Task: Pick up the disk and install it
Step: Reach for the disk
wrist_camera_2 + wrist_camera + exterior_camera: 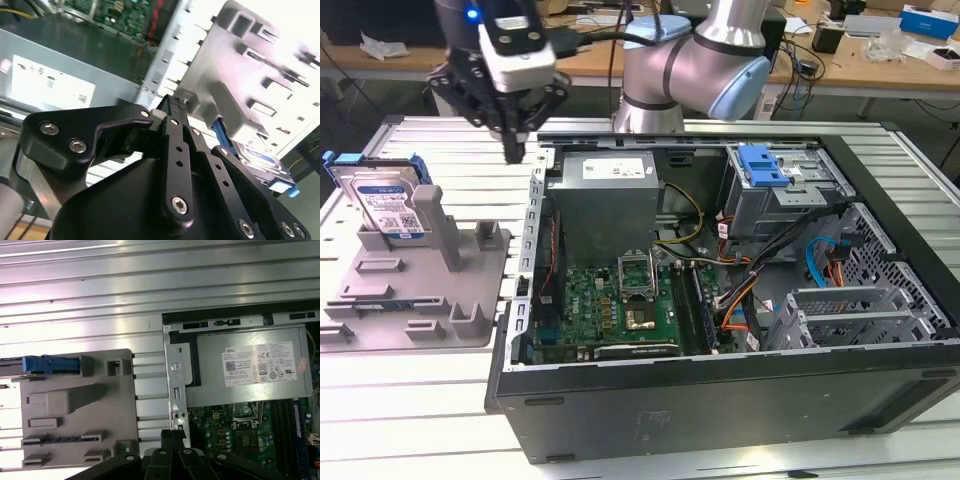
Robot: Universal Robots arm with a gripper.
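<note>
The disk (388,205), silver with a white-and-blue label and a blue frame, stands on edge in a slot at the back of a grey plastic fixture (420,300), at the exterior view's left. My gripper (514,148) hangs above the table between the fixture and the open computer case (720,400), fingers pointing down, shut and holding nothing. It is well apart from the disk, toward the exterior view's right of it. In the first wrist view the disk (50,364) shows edge-on, away from my gripper (173,436). In the second wrist view the disk (265,160) lies beyond my gripper (175,106).
The case lies open on the ribbed metal table (440,140), with a motherboard (610,305), a grey power supply with a white sticker (605,190) and a drive cage bearing a blue latch (763,165). Orange and blue cables (820,265) run near the cage.
</note>
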